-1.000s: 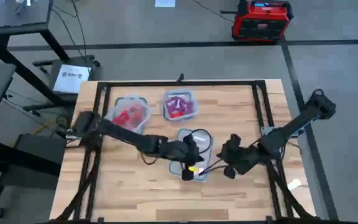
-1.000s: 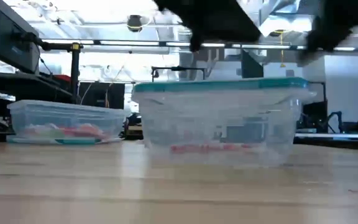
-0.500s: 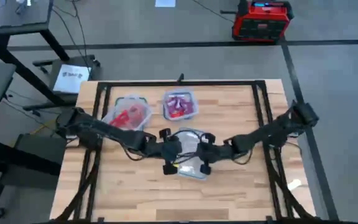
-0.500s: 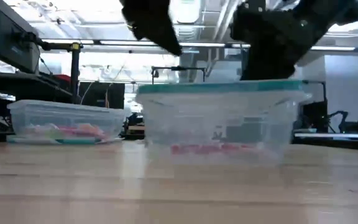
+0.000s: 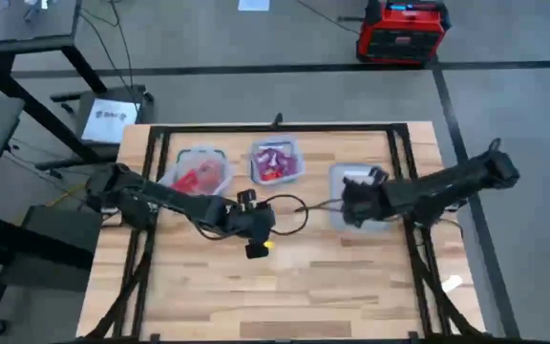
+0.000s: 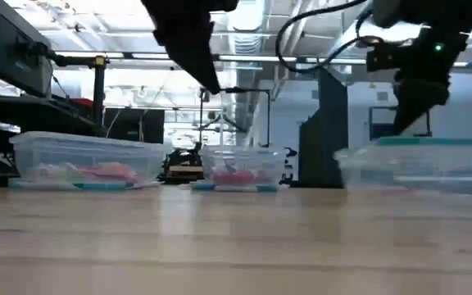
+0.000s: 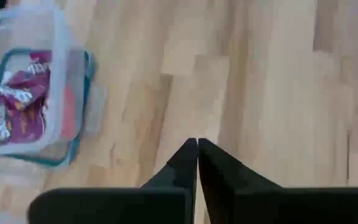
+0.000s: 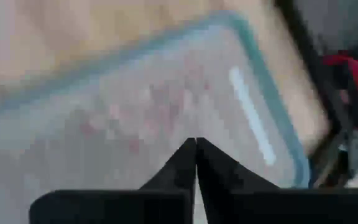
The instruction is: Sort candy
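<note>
My right hand hangs over the clear tub on the right side of the worktop, its fingers pressed together on nothing. My left hand hovers near the middle of the bare wood, also pinched shut and empty, as its wrist view shows.

The candy sits in tubs along the far edge: red pieces in the far-left tub, purple pieces in the tub beside it. Through my right wrist camera I make out faint pinkish shapes under the tub wall, so I judge some candy may be left there, though I cannot tell how much.

The step is to slide that lidded tub aside to the right. To do it well I should keep the right fingers shut and push the closed tub along. My left hand should stay clear of the cable running between the arms.
</note>
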`<state>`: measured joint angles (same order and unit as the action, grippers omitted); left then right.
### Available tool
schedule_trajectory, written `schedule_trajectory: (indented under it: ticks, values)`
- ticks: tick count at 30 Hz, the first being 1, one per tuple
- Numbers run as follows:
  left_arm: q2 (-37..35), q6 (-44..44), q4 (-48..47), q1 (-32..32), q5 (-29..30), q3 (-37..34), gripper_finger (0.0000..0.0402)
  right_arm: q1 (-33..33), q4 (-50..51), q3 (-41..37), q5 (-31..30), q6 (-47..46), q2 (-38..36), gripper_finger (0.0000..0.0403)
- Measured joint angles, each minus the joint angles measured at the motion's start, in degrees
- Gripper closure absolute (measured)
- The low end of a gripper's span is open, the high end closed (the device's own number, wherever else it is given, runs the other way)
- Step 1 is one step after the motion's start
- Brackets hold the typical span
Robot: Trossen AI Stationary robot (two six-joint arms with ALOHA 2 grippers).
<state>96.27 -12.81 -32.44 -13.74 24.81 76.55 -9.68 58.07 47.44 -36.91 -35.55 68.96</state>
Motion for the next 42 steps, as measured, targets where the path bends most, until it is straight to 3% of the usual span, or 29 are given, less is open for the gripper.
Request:
schedule_trajectory:
  ticks: [9, 15, 23, 31, 36, 42]
  values:
    - [-0.09, 5.35, 2.05, 6.79, 0.64, 0.09, 0.0392, -8.64, -13.14, 0.07, -2.08, -0.04, -8.28, 0.0403]
    - [0.29, 8.01, 0.71, 17.01, -6.49, 0.11, 0.0314, -14.58, -17.69, 0.09, -2.29, -3.32, -5.23, 0.0403]
    - [0.48, 16.04, 0.82, 24.94, -11.65, 0.10, 0.0215, -20.08, -21.79, 0.09, -9.02, -8.36, 5.54, 0.0403]
    - [4.89, 20.60, 4.29, 26.97, -17.01, 0.09, 0.0206, -23.73, -27.89, 0.09, -9.73, -14.49, 13.37, 0.0403]
    - [9.52, 23.70, 7.21, 26.96, -16.63, 0.09, 0.0205, -28.14, -28.06, 0.07, -12.17, -21.00, 14.98, 0.0403]
    - [13.73, 23.75, 7.56, 28.04, -16.14, 0.26, 0.0210, -30.10, -27.88, 0.11, -16.88, -21.63, 15.71, 0.0403]
